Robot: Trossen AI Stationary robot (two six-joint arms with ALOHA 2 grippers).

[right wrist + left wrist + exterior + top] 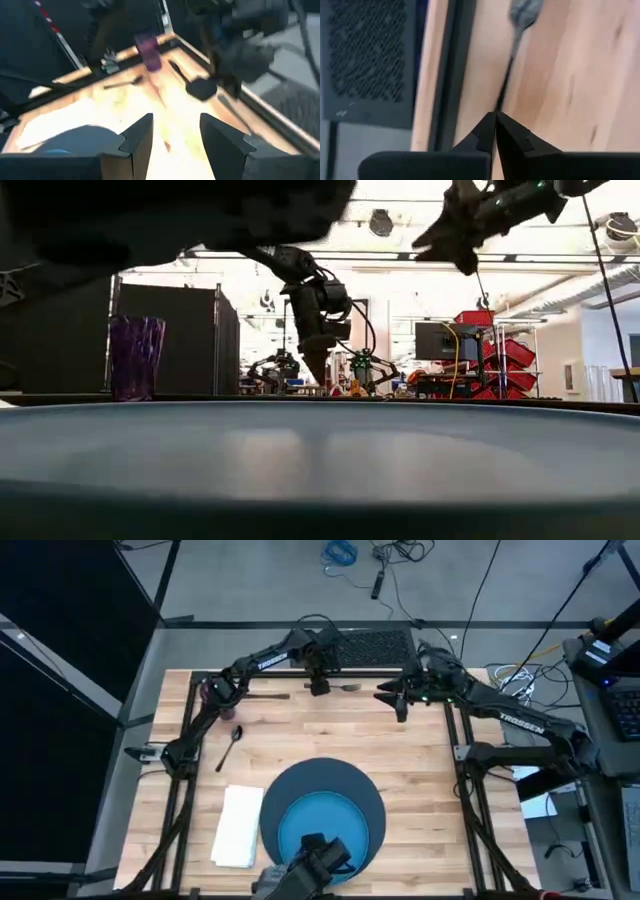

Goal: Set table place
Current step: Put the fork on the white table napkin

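Found the purple cup upright in the far left corner of the desk, close to the black frame. Noted the spoon a little nearer than the cup, lying bare on the wood at a slant, apart from everything else. Saw the white napkin flat at the near left, just beside the left rim of the dark blue mat. Spotted the knife along the far edge, just right of the cup and lying parallel to that edge.

Placed the mat at the near middle of the desk, with the bright blue plate resting on it, shifted toward its near side so that a wide crescent of mat showed on the far side.

Found the left hand at the far middle of the desk, pointing down and low over the wood. Saw its fingers clenched together with no gap between them. Traced the handle of the fork right up to those fingertips, the tines lying away to the right along the far edge; could not tell whether the tips actually pinched the handle or only met its end.

Found the right hand farther right along the far side, raised well above the desk in the low view, released, its two fingers spread wide with nothing between them.
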